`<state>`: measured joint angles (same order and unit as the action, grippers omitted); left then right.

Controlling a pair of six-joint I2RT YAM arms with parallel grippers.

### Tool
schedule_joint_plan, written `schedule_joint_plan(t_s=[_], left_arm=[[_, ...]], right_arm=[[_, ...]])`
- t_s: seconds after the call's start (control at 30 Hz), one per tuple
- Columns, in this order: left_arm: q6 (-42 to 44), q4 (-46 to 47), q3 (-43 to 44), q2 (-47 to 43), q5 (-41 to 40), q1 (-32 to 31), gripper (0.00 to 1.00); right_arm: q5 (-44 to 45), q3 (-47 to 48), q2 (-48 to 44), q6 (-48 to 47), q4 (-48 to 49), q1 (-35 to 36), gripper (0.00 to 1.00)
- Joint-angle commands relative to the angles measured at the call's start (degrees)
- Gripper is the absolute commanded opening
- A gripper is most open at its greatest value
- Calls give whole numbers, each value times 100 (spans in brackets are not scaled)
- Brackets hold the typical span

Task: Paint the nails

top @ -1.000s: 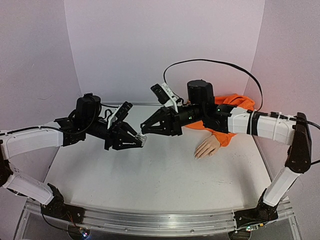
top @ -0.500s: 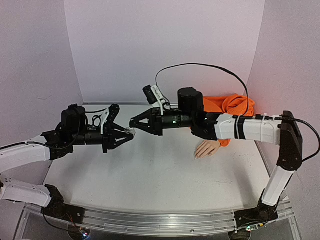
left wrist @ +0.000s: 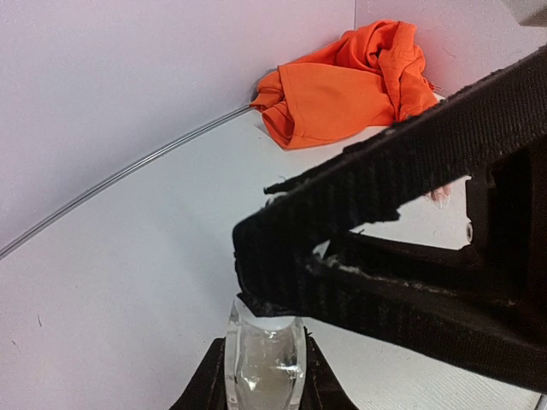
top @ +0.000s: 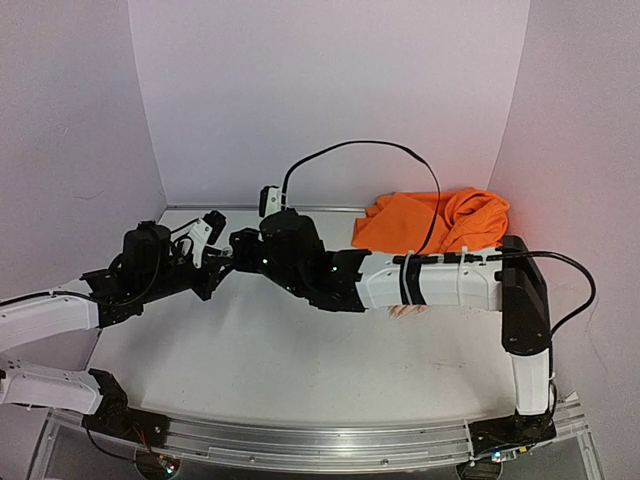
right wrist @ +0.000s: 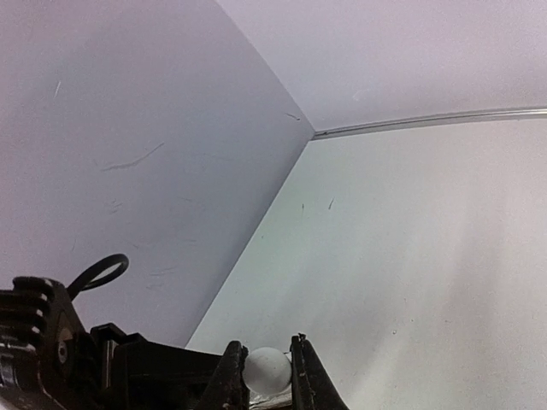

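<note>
two pinches, mid-left: left gripper [left wrist: 263,386] on bottle [left wrist: 263,350], right gripper [right wrist: 267,380] on white cap [right wrist: 267,367]; hand [top: 404,312] lies well right, under right arm.

Left arm [top: 60,312] reaching in from the left, right arm [top: 430,285] stretched far across, left gripper [top: 217,268] clamped on clear bottle [left wrist: 263,359], right gripper [top: 237,250] pinching white cap [right wrist: 267,369], tip to tip.

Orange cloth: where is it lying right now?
In the top view the orange cloth lies bunched in the far right corner of the table, just behind the right arm.
</note>
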<state>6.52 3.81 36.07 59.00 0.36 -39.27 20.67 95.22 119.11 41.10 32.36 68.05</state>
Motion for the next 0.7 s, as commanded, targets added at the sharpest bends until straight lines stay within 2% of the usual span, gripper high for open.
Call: schedule_joint_plan(t_s=[0.0,0.07,0.1,0.17,0.4,0.47,0.53,0.67], left_arm=[[101,1529,360,-161,-293,-28,0],[104,1488,365,-181,-258,-30,0],[129,1464,377,-176,-210,-29,0],[148,1361,426,-151,-138,-28,0],[141,1025,611,3,259,-28,0],[115,923,688,57,435,-28,0],[68,837,781,142,867,-22,0],[-8,745,1079,477,2805,-20,0]], right_arm=[[-80,207,-21,413,-653,730,0],[-86,144,-180,209,-656,661,0],[-89,58,-295,150,-654,585,6],[-317,-94,-533,-64,-627,387,35],[-1226,-910,-1743,-1300,-615,-216,81],[-1818,-1241,-2119,-1623,-613,-479,88],[-2635,-1581,-2414,-1997,-577,-779,90],[-3881,-2191,-2882,-2876,-460,-1062,90]])
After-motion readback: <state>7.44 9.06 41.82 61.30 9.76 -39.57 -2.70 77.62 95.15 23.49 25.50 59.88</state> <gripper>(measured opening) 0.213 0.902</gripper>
